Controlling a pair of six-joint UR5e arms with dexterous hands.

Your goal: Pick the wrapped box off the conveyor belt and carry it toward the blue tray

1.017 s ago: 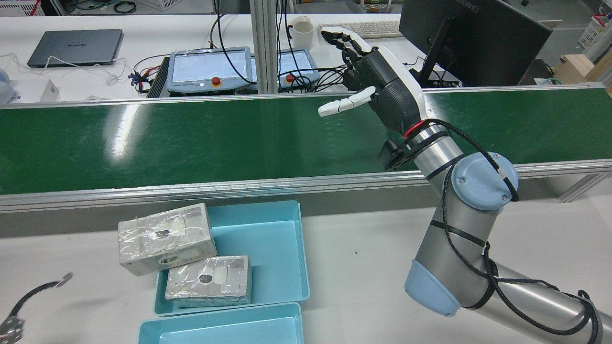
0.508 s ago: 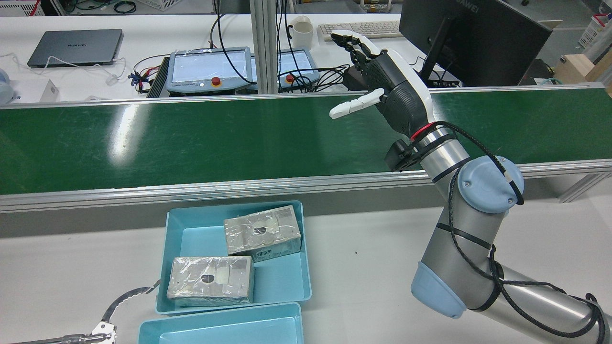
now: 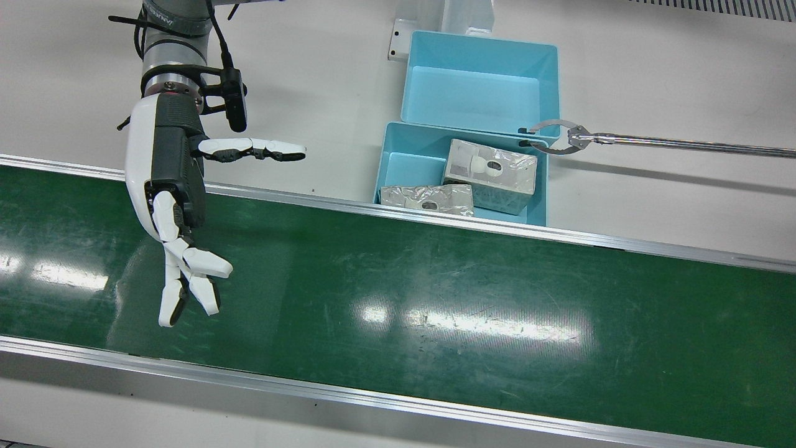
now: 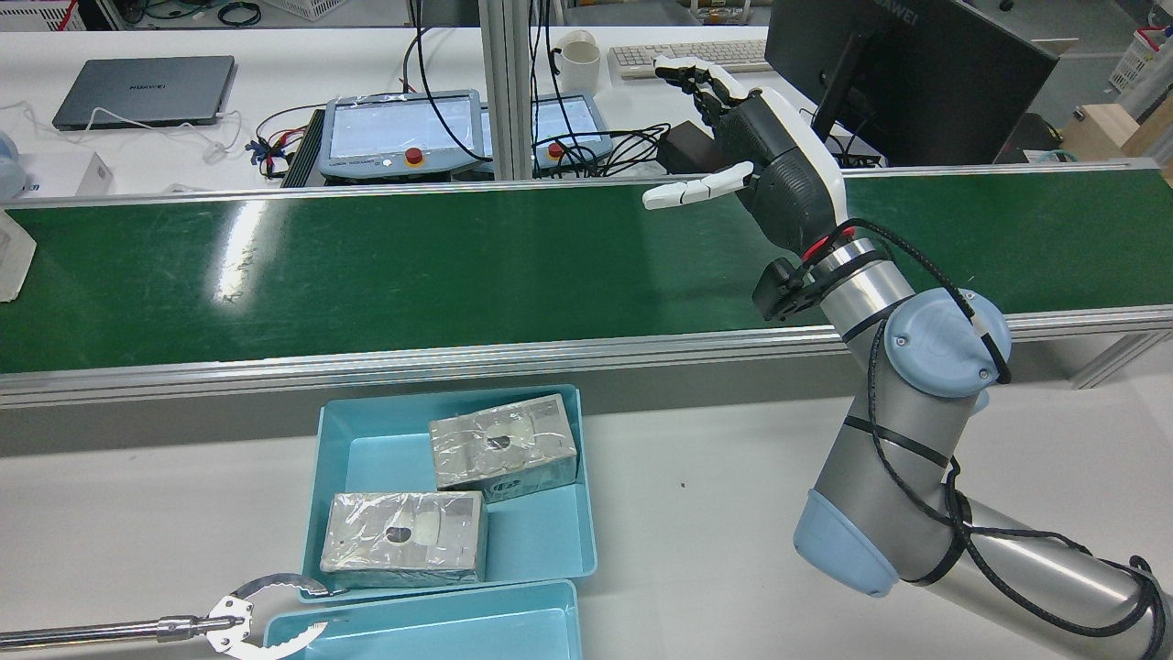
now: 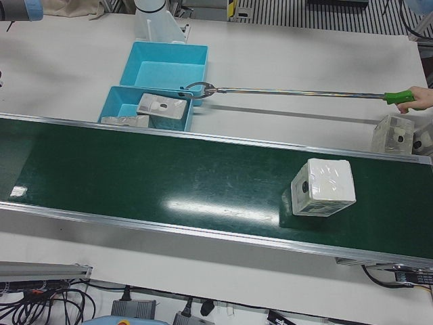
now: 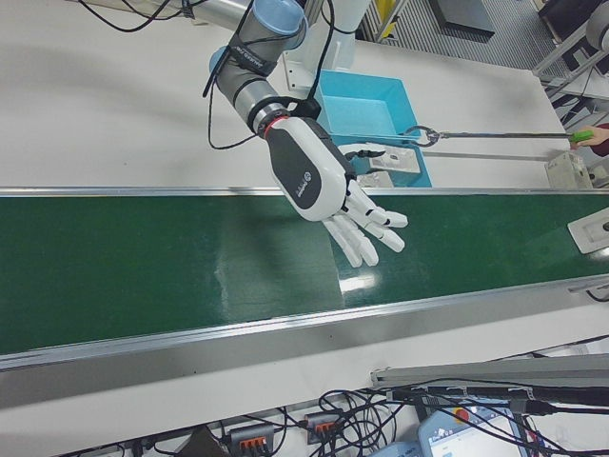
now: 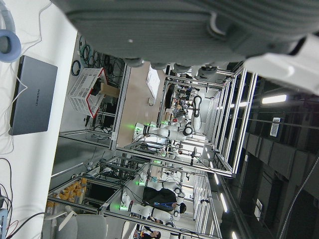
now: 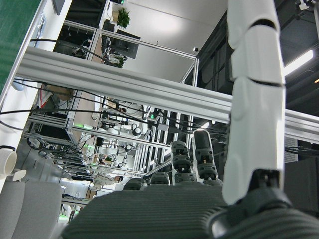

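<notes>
A wrapped box (image 5: 323,187) rides on the green conveyor belt (image 4: 412,266), far from my hands; it shows at the belt's left edge in the rear view (image 4: 14,252) and at the right edge in the right-front view (image 6: 590,231). My right hand (image 4: 761,156) hovers open over the belt (image 3: 435,292), fingers spread, holding nothing (image 3: 174,205) (image 6: 328,186). The blue tray (image 4: 380,463) beside the belt holds two wrapped boxes (image 4: 504,446) (image 4: 403,538). The left hand view shows the palm and finger joints of my left hand (image 7: 174,30).
A person's hand (image 5: 419,98) holds a long reacher tool (image 3: 556,137) whose claw rests at the tray's corner (image 4: 247,623). A second, empty blue tray (image 4: 431,628) adjoins the first. More wrapped boxes (image 5: 396,132) sit off the belt's end.
The reacher tool set a second wrapped box into the blue tray and drew back. My right hand moved right and farther across the belt. A new box entered at the belt's left end.
</notes>
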